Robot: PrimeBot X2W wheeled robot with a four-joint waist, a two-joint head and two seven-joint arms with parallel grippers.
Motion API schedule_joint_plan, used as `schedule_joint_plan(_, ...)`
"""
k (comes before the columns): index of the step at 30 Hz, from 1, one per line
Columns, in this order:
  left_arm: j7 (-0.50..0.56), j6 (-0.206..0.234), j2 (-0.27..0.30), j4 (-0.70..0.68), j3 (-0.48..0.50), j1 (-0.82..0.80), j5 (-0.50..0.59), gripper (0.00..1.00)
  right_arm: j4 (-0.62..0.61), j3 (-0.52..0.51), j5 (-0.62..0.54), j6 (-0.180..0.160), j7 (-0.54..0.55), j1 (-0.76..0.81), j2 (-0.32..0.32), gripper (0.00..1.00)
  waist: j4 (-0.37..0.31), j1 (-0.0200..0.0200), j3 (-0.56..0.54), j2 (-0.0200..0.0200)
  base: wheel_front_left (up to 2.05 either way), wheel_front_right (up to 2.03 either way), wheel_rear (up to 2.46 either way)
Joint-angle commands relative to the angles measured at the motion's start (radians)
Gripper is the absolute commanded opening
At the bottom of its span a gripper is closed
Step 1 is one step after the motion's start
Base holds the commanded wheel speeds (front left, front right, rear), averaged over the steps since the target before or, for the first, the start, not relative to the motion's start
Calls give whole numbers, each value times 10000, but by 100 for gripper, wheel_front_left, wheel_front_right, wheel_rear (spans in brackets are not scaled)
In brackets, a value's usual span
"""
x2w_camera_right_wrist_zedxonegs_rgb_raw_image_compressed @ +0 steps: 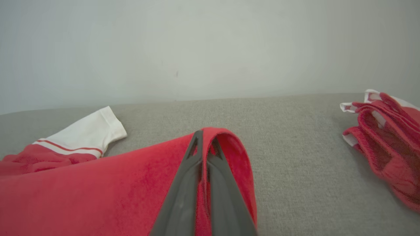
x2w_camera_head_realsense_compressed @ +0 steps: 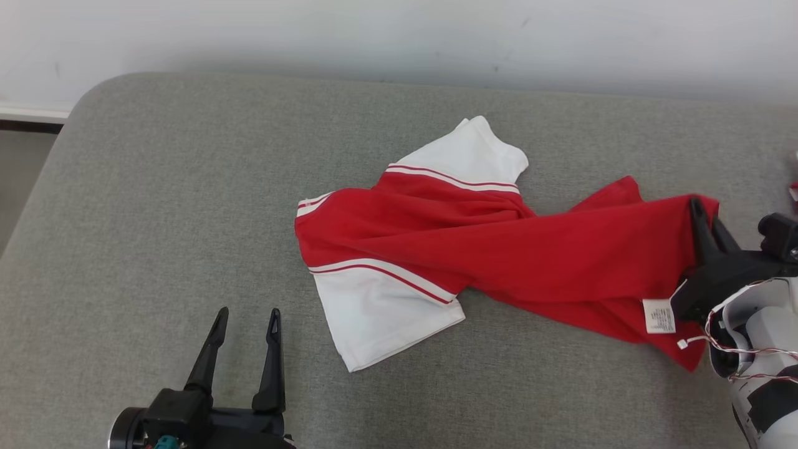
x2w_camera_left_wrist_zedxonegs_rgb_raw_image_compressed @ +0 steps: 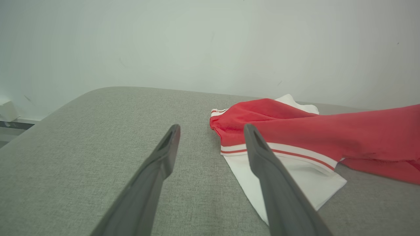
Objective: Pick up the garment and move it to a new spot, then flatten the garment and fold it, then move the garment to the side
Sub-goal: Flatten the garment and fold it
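- Left gripper (x2w_camera_head_realsense_compressed: 249,312): near left of the grey padded surface (x2w_camera_head_realsense_compressed: 156,218), fingers spread wide, nothing between them. It sits apart from the cloth, with bare padding under and around it.
- Garment (x2w_camera_head_realsense_compressed: 474,249): red shirt with white sleeves, lying crumpled and twisted across the middle of the surface, running from centre out to the right.
- Near sleeve (x2w_camera_head_realsense_compressed: 380,318): white with a red-and-white stripe band, lying flat and pointing toward the near edge. It is the part of the shirt closest to the left gripper's right finger.
- Far sleeve (x2w_camera_head_realsense_compressed: 467,153): white with the same stripe band, pointing toward the wall (x2w_camera_head_realsense_compressed: 374,31).
- Red body of the shirt: bunched into long diagonal folds, drawn out toward the right.
- Care label (x2w_camera_head_realsense_compressed: 659,315): white tag showing on the near right edge of the red cloth.
- Right gripper (x2w_camera_head_realsense_compressed: 703,215): at the right end of the shirt, fingers pressed together and pinching the red hem. In the right wrist view the hem loops over the fingertips.
- Second red-and-white cloth bundle (x2w_camera_right_wrist_zedxonegs_rgb_raw_image_compressed: 384,144): further right on the surface, well apart from the held hem.
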Motion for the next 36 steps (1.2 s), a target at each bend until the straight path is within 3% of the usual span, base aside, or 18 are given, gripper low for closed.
schedule_joint_plan(1, -30, -14, 5, 39, 11, -87, -94, 100, 316, 123, 65, -26, 47, -108, 5, 43, 150, -1, 111, -1, 0, 0, 0)
schedule_joint_plan(2, -30, -22, 7, 62, 2, -83, -103, 100, 528, 225, 92, -26, -16, -254, 22, 100, 165, -1, 108, -1, 0, 0, 0)
schedule_joint_plan(7, -30, 0, 5, 126, 46, -56, -111, 100, 1279, 685, 138, -27, -324, -469, 45, 100, 49, -1, -3, -1, 0, 0, 0)
schedule_joint_plan(13, -30, -49, 5, 178, 122, 78, -37, 100, 992, 976, 304, -27, -499, -157, -88, 100, -327, -1, -301, -1, 0, 0, 0)
schedule_joint_plan(25, -32, -154, 5, 93, 658, 511, 193, 100, -2623, -772, -495, -27, -508, 2372, -96, 100, -1177, -1, -981, -1, 0, 0, 0)
schedule_joint_plan(36, -30, -153, 6, -63, 1048, 785, 342, 100, -5281, -2149, -1392, -27, -498, 4708, 840, 100, -1450, -1, -1198, -1, 0, 0, 0)
